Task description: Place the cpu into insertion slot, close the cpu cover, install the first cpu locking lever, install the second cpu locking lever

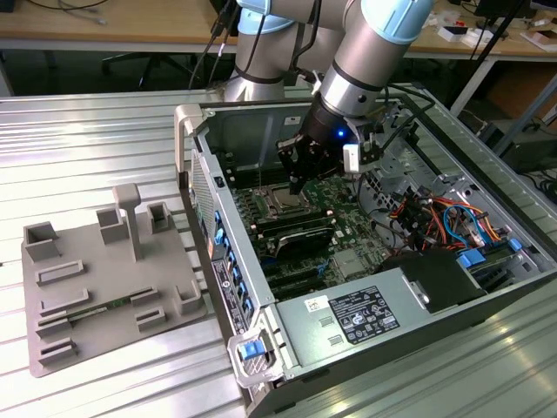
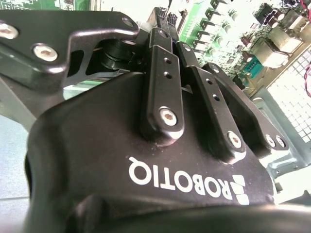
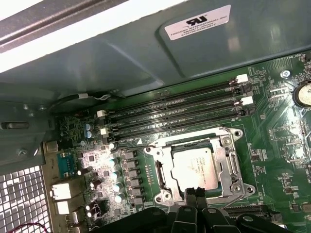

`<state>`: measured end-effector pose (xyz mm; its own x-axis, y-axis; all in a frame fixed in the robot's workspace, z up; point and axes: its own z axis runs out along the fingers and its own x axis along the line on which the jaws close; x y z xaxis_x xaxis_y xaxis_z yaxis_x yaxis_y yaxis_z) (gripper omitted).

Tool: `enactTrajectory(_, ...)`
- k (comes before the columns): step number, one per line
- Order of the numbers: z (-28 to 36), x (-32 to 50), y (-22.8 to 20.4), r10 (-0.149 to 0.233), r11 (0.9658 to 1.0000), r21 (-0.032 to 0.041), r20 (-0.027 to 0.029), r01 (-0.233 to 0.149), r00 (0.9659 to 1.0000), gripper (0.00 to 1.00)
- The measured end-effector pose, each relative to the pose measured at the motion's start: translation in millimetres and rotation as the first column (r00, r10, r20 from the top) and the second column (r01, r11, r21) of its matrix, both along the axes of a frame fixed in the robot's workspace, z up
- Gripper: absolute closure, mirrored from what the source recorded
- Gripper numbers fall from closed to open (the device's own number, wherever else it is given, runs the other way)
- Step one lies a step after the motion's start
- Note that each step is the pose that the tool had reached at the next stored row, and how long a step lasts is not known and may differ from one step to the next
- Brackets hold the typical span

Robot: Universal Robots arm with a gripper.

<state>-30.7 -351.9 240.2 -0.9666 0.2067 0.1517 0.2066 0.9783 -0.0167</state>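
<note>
The cpu (image 3: 194, 167) lies flat in the insertion slot (image 3: 164, 171) on the green board, its silvery top showing. The cpu cover (image 3: 230, 165), a silvery frame, lies down around it. My gripper (image 3: 194, 192) is shut with nothing between its black fingertips, which point at the cpu's near edge and the frame there. In the exterior view the gripper (image 1: 298, 183) hangs inside the open computer case just above the cpu (image 1: 283, 206). The second wrist view looks along the gripper (image 2: 163, 19), whose fingers meet at the tips. I cannot make out the locking levers.
Long black memory slots (image 3: 175, 114) run beside the socket. A black block (image 1: 300, 235), the power supply (image 1: 365, 313) and coloured cables (image 1: 444, 218) crowd the case. The case wall (image 1: 222, 218) stands on the exterior view's left. A grey fixture plate (image 1: 104, 287) lies outside it.
</note>
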Motion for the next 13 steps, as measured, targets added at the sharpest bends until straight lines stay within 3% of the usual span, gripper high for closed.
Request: enactTrajectory(13,0.0,0.0,0.0,0.014,0.9999,0.0014,-0.0001,-0.014,0.9999,0.89)
